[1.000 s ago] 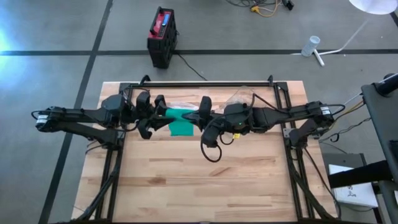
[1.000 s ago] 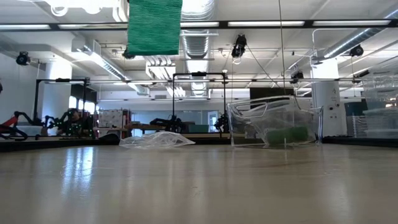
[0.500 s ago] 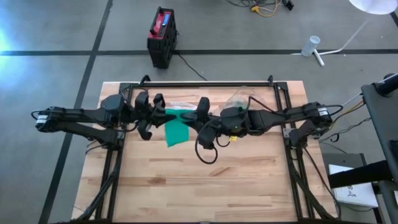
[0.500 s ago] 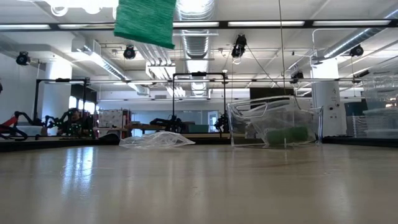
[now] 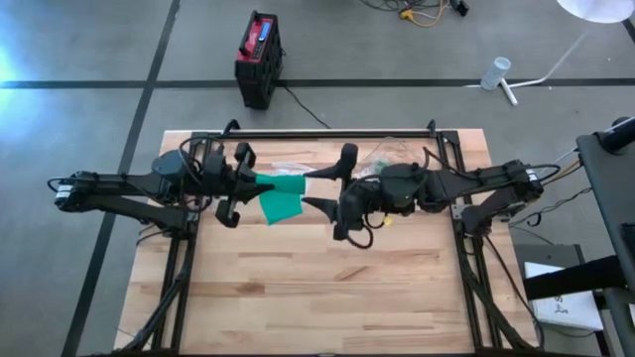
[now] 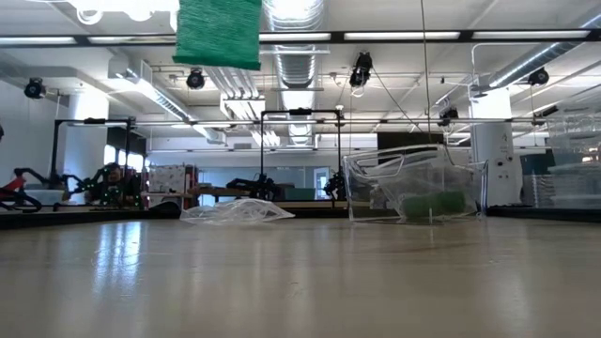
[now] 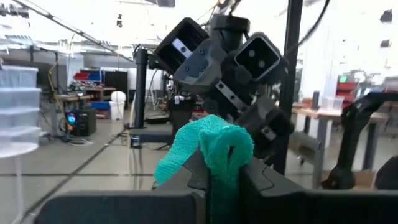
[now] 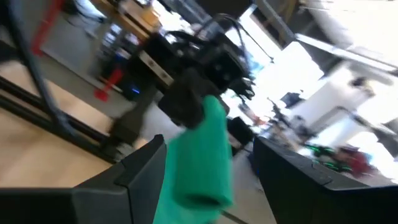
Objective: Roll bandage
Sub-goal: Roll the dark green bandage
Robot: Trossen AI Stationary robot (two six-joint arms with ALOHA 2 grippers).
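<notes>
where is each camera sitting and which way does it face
High view: overhead, facing down; both arms, left pincer, right pincer, light wooden table.
Low view: table height, looking level; no arm, only the green woven bandage strip.
Left wrist view: faces the right arm; own fingers clamp the bandage.
Right wrist view: faces the left arm; own fingers spread.
All share the bandage.

One green bandage, two grippers

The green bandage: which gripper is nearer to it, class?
Left. The left gripper is shut on one end of the green bandage, holding it above the table. The right gripper is open just beside the other end, not touching.
</notes>
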